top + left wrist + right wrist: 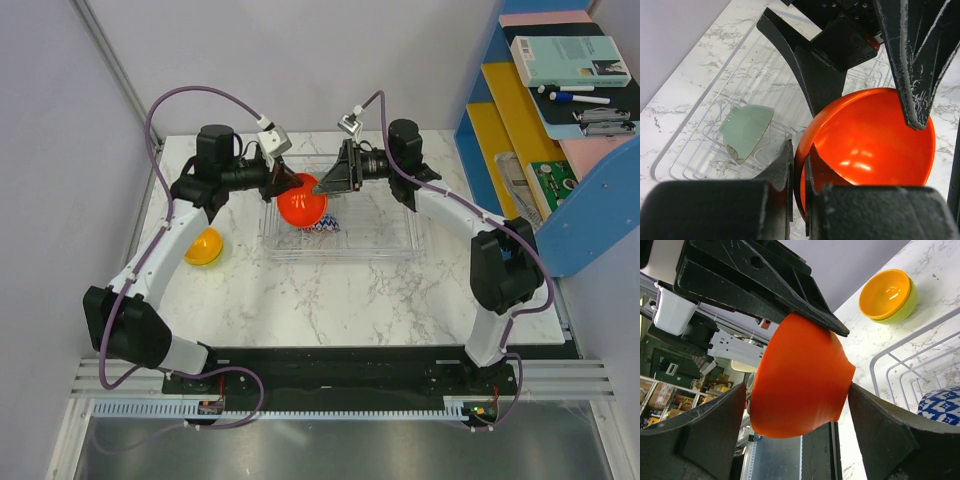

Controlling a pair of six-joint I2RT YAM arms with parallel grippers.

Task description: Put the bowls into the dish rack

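Five bowls in all. One red-orange bowl (pixel 301 206) up in the air over the 10 o'clock part of the rack (pixel 395 243), tipped on edge, hollow side showing from above. Pinched at the rim by the left gripper (pixel 799 167), jaws nearly closed on the thin wall. Flanked by the right gripper (pixel 797 387), jaws wide, one finger at each side of the bowl and hard by it; pressing or not, cannot tell.

Two bowls inside the one clear rack: a pale green bowl (pixel 746 131) lying tilted on the ribs, and a patterned bowl (pixel 323 226), blue and white outside, just at 5 o'clock of the held one. Two others out on the marble table (pixel 300 300) at 9 o'clock of the rack, well apart from it: an orange-yellow bowl (pixel 205 243) nested in a lime green bowl (pixel 904 307).

Both wrists crowded over the rack's far-left part, covering the pale green bowl from above. At 3 o'clock of the table, one blue shelf (pixel 600 190) with a book (pixel 570 58) on top. Two purple cables (pixel 190 95), one looping off each arm.
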